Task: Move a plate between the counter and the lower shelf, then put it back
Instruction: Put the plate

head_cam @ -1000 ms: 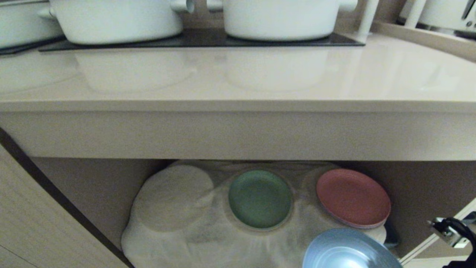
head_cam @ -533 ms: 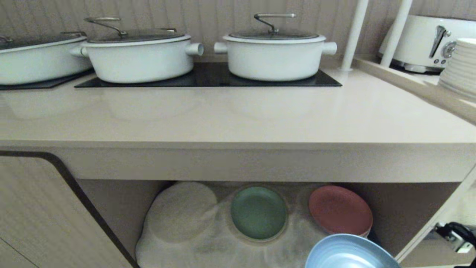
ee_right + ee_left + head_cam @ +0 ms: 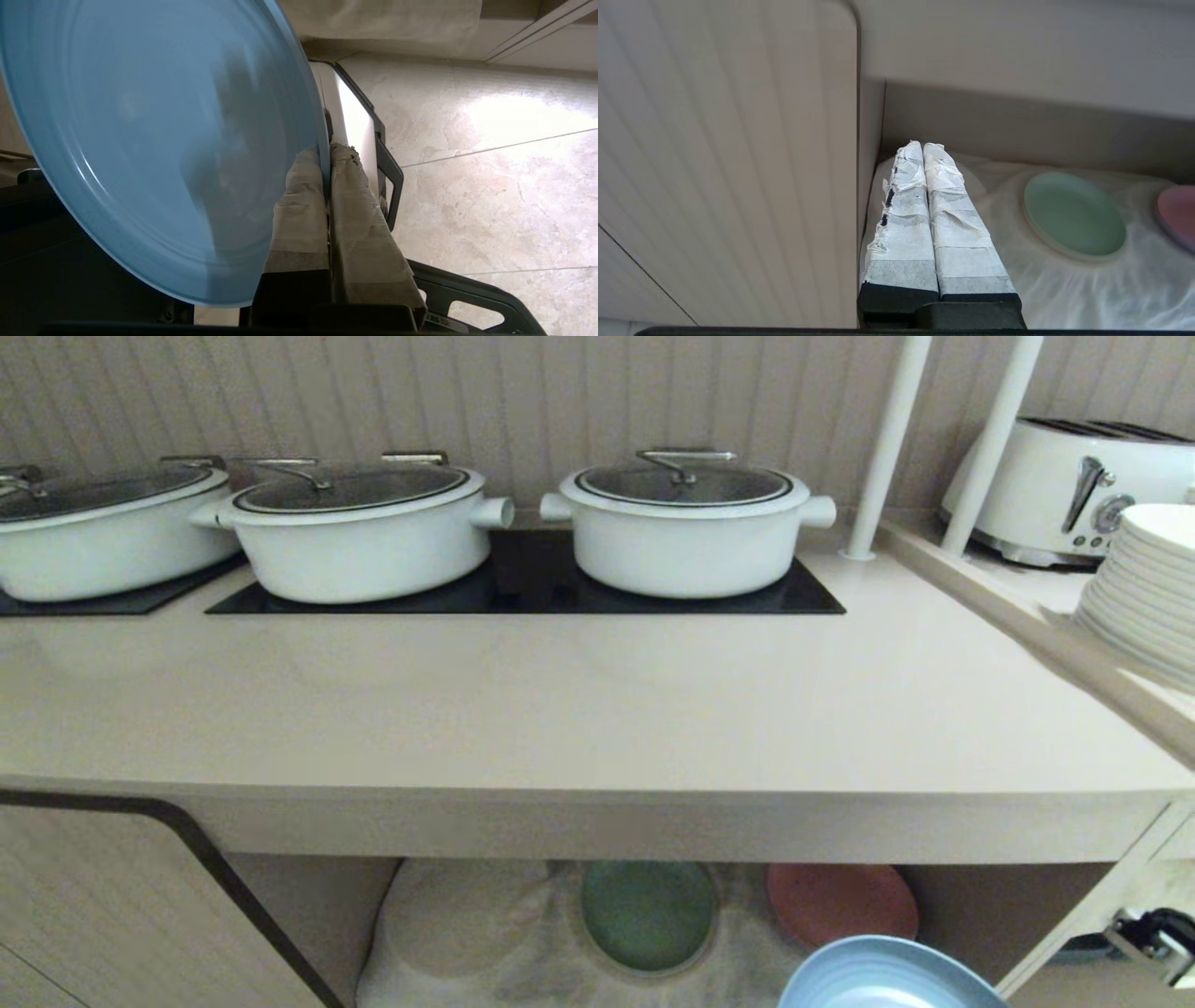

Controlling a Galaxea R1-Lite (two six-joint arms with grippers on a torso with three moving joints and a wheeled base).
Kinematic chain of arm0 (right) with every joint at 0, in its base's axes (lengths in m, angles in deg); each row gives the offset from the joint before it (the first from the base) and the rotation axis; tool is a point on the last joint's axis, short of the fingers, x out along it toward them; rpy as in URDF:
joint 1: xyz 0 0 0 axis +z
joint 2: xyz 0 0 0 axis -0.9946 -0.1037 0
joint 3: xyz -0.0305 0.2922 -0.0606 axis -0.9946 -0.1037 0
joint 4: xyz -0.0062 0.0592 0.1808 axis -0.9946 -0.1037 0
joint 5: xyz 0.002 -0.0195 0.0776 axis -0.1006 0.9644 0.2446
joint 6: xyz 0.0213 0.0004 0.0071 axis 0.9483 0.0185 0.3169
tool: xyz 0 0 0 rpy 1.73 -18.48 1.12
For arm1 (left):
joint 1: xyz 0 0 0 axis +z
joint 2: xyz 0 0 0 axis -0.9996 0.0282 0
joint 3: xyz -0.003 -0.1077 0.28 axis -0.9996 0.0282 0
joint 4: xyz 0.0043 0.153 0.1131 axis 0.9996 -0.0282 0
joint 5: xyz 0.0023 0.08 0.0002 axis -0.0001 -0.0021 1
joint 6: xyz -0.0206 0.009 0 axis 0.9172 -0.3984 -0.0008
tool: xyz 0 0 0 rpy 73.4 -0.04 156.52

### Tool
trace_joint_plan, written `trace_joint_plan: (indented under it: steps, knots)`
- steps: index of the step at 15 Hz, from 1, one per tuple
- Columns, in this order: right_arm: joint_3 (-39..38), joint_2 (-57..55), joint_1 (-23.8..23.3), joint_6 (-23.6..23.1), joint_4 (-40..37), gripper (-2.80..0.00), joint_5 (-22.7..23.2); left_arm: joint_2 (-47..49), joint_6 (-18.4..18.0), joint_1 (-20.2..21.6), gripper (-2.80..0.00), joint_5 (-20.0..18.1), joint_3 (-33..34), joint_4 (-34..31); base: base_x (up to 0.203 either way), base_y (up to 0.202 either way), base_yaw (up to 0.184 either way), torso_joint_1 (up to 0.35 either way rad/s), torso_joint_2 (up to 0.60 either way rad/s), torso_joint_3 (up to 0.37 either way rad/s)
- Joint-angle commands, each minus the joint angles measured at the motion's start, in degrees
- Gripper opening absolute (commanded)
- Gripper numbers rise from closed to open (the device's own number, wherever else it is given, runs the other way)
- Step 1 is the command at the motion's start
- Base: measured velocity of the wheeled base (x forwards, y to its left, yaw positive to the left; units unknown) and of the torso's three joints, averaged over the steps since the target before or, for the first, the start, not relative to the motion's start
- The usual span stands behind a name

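Both grippers have long fingers wrapped in wrinkled white tape, set in black bases: the left gripper (image 3: 923,145) and the right gripper (image 3: 325,151). On the left one, the tape is frayed, showing black spots.

The surface (image 3: 579,709) looks smooth and faintly glossy. The plate (image 3: 154,140) seems satin plastic; wrinkled white cloth (image 3: 1087,284) lines the lower shelf (image 3: 317,905).

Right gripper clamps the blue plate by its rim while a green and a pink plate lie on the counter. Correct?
Not quite. The green plate and pink plate lie on the lower shelf's white cloth, not the counter, as the head view shows. The right gripper does clamp the blue plate's rim.
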Motion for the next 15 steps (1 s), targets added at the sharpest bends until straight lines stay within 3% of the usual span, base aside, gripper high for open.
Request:
trace_joint_plan:
  steps: [1, 15]
  knots:
    - [0.05, 0.68, 0.04, 0.07, -0.33, -2.8, 0.15, -0.02, 0.06, 0.0, -2.8, 0.04, 0.0, 0.0, 0.0, 0.0, 0.0, 0.278, -0.52, -0.244]
    - [0.31, 0.59, 0.04, 0.02, -0.29, -2.8, 0.19, -0.02, 0.06, 0.0, -2.8, 0.04, -0.01, 0.0, 0.0, 0.0, 0.0, 0.289, -0.57, -0.274]
